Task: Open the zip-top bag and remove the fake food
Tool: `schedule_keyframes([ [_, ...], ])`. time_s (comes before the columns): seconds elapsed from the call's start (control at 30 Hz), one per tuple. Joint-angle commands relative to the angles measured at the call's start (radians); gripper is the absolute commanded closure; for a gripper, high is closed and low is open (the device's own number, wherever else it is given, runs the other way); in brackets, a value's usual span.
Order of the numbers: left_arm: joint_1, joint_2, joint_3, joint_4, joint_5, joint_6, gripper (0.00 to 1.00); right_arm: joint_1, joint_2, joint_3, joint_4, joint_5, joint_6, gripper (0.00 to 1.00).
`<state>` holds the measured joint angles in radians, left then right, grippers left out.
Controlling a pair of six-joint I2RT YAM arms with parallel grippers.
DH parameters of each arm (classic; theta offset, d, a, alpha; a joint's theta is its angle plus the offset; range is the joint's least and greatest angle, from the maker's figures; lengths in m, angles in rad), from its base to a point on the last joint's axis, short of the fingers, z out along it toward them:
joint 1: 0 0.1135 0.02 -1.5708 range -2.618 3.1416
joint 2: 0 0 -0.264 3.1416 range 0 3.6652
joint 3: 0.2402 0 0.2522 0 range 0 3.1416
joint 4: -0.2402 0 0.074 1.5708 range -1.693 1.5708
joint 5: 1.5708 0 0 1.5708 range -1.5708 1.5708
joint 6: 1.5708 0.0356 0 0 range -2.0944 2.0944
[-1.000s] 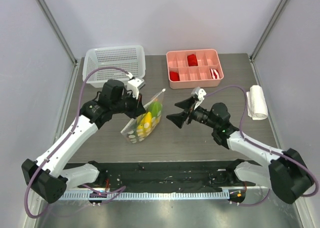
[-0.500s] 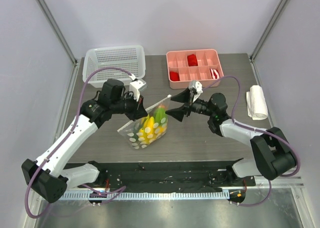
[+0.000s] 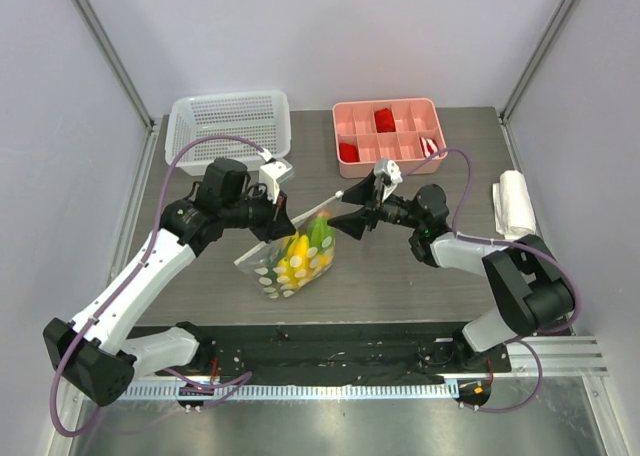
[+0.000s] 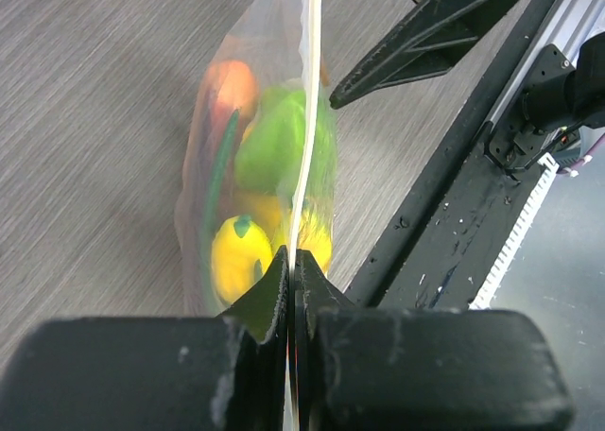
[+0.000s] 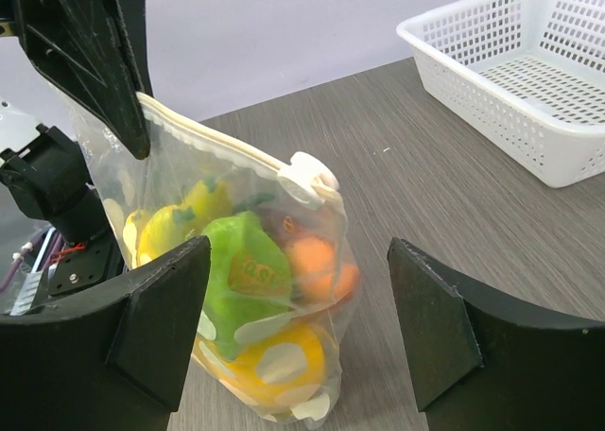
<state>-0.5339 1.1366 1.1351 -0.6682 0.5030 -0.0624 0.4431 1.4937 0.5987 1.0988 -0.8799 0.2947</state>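
Note:
The zip-top bag hangs from its white zip strip just above the table, with the fake food inside: a green piece, yellow bananas and an orange piece. My left gripper is shut on the zip strip, and the strip is pinched between its tips in the left wrist view. My right gripper is open and empty at the strip's right end. Its jaws stand wide either side of the bag, just short of the white slider.
A white perforated basket stands at the back left and also shows in the right wrist view. A pink divided tray with small red and white blocks is at the back centre. A white rolled cloth lies at the right.
My right gripper has moved left, up to the slider end of the bag. My left gripper has tilted the bag so the zip strip runs more level, then held still.

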Motion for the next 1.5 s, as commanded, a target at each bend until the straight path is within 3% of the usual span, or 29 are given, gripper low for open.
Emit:
schedule_keyframes([
  [0.0,0.008,-0.028,0.025,0.025,0.042,0.004,1.00,-0.015,0.045,0.047,0.173,-0.011,0.064,0.19],
  [0.2,0.008,-0.021,0.006,0.041,0.049,-0.024,1.00,-0.026,0.077,0.082,0.193,-0.037,0.100,0.28],
  [0.3,0.008,-0.024,0.000,0.047,0.023,-0.042,1.00,-0.027,0.088,0.099,0.202,-0.077,0.118,0.50],
  [0.33,0.008,-0.024,-0.001,0.047,0.019,-0.053,1.00,-0.027,0.089,0.102,0.208,-0.082,0.139,0.65],
  [0.4,0.008,-0.028,0.000,0.055,0.019,-0.068,1.00,-0.027,0.092,0.090,0.252,-0.087,0.153,0.78],
  [0.47,0.008,-0.031,0.000,0.058,-0.004,-0.092,1.00,-0.026,0.102,0.087,0.285,-0.083,0.193,0.99],
  [0.53,0.008,-0.035,0.003,0.048,-0.035,-0.109,0.99,-0.026,0.112,0.093,0.323,-0.090,0.230,0.99],
  [0.57,0.008,-0.041,0.024,0.058,-0.126,-0.167,0.60,-0.027,0.106,0.089,0.350,-0.087,0.280,0.99],
  [0.6,0.008,-0.040,0.031,0.100,-0.145,-0.180,0.42,-0.026,0.103,0.085,0.346,-0.082,0.285,0.99],
  [0.63,0.006,-0.034,0.041,0.120,-0.158,-0.194,0.38,-0.024,0.094,0.082,0.343,-0.073,0.293,0.99],
  [0.87,-0.066,0.187,0.215,0.236,-0.127,-0.183,0.38,-0.020,0.056,0.104,0.270,-0.096,0.353,0.99],
  [1.07,-0.116,0.391,0.406,0.179,-0.175,-0.106,0.50,-0.021,0.043,0.131,0.191,-0.108,0.362,0.99],
  [1.1,-0.133,0.399,0.416,0.177,-0.176,-0.097,0.56,-0.020,0.040,0.133,0.187,-0.102,0.366,0.99],
  [1.17,-0.146,0.397,0.413,0.189,-0.169,-0.085,0.58,-0.021,0.040,0.136,0.173,-0.102,0.365,0.99],
  [1.47,-0.155,0.304,0.312,0.242,-0.181,-0.050,0.50,-0.021,0.076,0.147,0.167,-0.097,0.370,0.99],
])
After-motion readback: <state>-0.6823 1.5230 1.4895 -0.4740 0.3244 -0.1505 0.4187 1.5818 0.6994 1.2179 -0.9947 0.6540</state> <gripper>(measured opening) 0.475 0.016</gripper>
